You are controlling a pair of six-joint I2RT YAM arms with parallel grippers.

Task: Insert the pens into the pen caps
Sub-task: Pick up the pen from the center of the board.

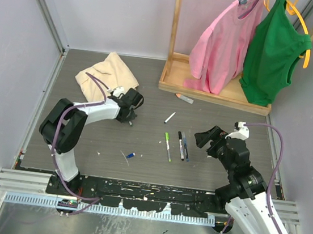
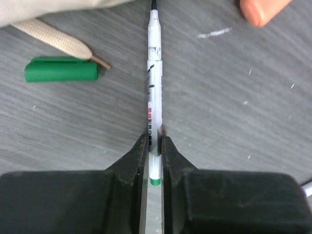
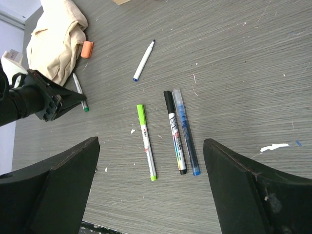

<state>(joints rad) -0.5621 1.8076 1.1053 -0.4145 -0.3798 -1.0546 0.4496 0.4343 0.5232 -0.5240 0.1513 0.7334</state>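
Observation:
My left gripper (image 2: 154, 141) is shut on a white pen with a green end (image 2: 153, 97), its dark tip pointing toward the beige cloth. A green cap (image 2: 61, 69) lies to the pen's left and an orange cap (image 2: 263, 9) at the far right. In the top view the left gripper (image 1: 129, 117) is beside the cloth. My right gripper (image 3: 152, 161) is open and empty above a lime-capped pen (image 3: 146, 141), a black-capped pen (image 3: 174, 131) and a blue pen (image 3: 186, 131). A white pen with a blue end (image 3: 144, 61) lies farther off. A blue cap (image 1: 130, 155) lies near the front.
A beige cloth bag (image 1: 107, 77) with a drawstring (image 2: 51, 36) lies at the back left. A wooden rack (image 1: 211, 89) with pink and green garments stands at the back right, with an orange-and-grey pen (image 1: 184, 98) in front of it. A thin tan stick (image 1: 124, 157) lies by the blue cap.

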